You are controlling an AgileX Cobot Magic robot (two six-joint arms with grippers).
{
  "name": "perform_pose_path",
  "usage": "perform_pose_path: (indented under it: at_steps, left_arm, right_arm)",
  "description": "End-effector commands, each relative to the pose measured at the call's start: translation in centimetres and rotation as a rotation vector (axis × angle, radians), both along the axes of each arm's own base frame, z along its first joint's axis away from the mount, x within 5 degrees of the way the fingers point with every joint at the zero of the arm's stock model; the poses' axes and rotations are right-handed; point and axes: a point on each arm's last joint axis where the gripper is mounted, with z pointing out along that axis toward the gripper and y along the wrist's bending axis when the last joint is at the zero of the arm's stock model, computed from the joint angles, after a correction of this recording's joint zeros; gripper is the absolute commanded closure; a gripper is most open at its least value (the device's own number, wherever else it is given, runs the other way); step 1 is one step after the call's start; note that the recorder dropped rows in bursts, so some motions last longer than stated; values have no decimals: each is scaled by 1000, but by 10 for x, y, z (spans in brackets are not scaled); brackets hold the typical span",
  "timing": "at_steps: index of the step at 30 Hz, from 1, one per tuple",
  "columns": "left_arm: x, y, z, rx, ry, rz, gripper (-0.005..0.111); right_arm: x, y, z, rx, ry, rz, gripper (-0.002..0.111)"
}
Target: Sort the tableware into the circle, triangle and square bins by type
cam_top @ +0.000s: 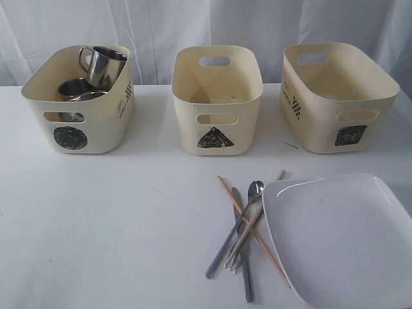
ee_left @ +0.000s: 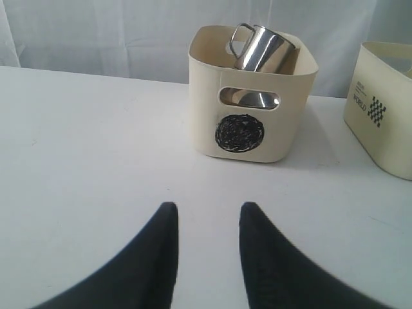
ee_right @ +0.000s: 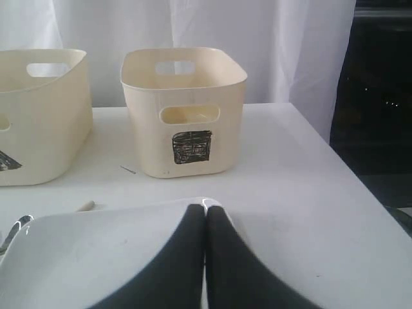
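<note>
Left claw is held apart, empty; right claw is pressed together above the plate rim. Cutlery is found crossed on the counter beside it; neighbouring pieces may be dragged along when one is lifted.

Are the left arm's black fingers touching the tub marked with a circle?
Apart. The left wrist view shows bare table between the fingers and the circle tub.
</note>
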Motion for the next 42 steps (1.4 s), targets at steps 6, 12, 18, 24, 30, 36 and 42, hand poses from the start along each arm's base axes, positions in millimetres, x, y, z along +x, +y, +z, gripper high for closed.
perform_pose_path:
  at_steps: [6, 12, 18, 24, 30, 36, 42]
  left_arm:
    - [0, 0, -1, -13, 0, 3, 69]
    - [0, 0, -1, -13, 0, 3, 69]
    - [0, 0, -1, -13, 0, 3, 69]
    - [0, 0, -1, -13, 0, 3, 69]
    - [0, 0, -1, -13, 0, 3, 69]
    - [0, 0, -1, -13, 0, 3, 69]
    - [0, 0, -1, -13, 0, 3, 69]
  right_arm:
    - [0, 5, -1, -2, -2, 89, 108]
    - [0, 5, -1, -3, -2, 89, 108]
    - [0, 5, -1, -3, -7, 88, 108]
    - [-1, 1, 26, 68, -316, 48, 108]
    - [-5, -2, 42, 90, -507, 22, 108]
    - [-6, -2, 43, 169, -531, 31, 108]
    - [-7, -2, 45, 164, -561, 27, 108]
